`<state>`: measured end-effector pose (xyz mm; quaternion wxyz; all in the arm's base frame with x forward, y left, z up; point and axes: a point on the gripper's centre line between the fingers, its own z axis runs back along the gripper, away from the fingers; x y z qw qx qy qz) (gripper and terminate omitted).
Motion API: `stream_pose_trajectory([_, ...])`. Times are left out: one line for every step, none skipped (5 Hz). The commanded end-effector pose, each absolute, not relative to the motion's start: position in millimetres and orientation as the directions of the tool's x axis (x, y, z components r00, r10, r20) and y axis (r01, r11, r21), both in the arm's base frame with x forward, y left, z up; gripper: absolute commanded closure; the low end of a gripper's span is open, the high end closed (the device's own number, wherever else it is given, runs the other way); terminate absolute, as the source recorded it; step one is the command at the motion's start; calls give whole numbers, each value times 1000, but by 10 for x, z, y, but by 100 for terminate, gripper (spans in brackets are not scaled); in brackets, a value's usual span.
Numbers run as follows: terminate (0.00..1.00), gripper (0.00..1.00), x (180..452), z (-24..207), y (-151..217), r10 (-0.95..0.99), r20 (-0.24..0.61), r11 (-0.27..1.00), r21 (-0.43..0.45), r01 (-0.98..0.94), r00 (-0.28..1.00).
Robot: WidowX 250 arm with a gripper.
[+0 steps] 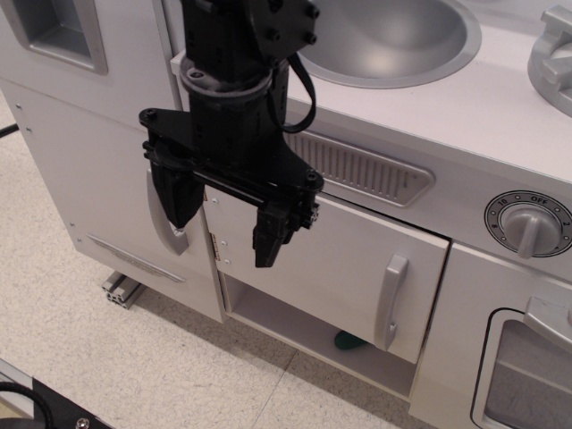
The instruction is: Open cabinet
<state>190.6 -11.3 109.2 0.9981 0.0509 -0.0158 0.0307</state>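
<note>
Speckled beige floor [134, 357] underlies the white cabinet [331, 268], where the claw [228, 223] hangs with fingers apart.

Floor here is speckled beige tile [107, 357] with the white toy kitchen [89, 170] standing right on it, a bit of aluminium extrusion [121, 289] poking out under its left base.

Doors we see: three, the cabinet [331, 259] door one of them
Sinks [393, 40]: one
Knobs [529, 225]: one
Grippers [223, 228]: one
</note>
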Motion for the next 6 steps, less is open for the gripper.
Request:
stream_pose_trajectory([0,0,1906,1092,-113,60,35,993,101,-63,998])
stream_pose_trajectory([0,0,2109,779,-268,58,88,994,85,-65,994])
stream_pose_trajectory([0,0,2286,560,-403,44,112,995,82,-53,993])
stream_pose_trajectory([0,0,2588,324,-567,82,142,994,55,-91,986])
stream_pose_trajectory([0,0,2804,190,-700,72,186,996,37,-80,980])
stream_pose_trajectory([0,0,2961,30,-790,77,209,996,37,-87,975])
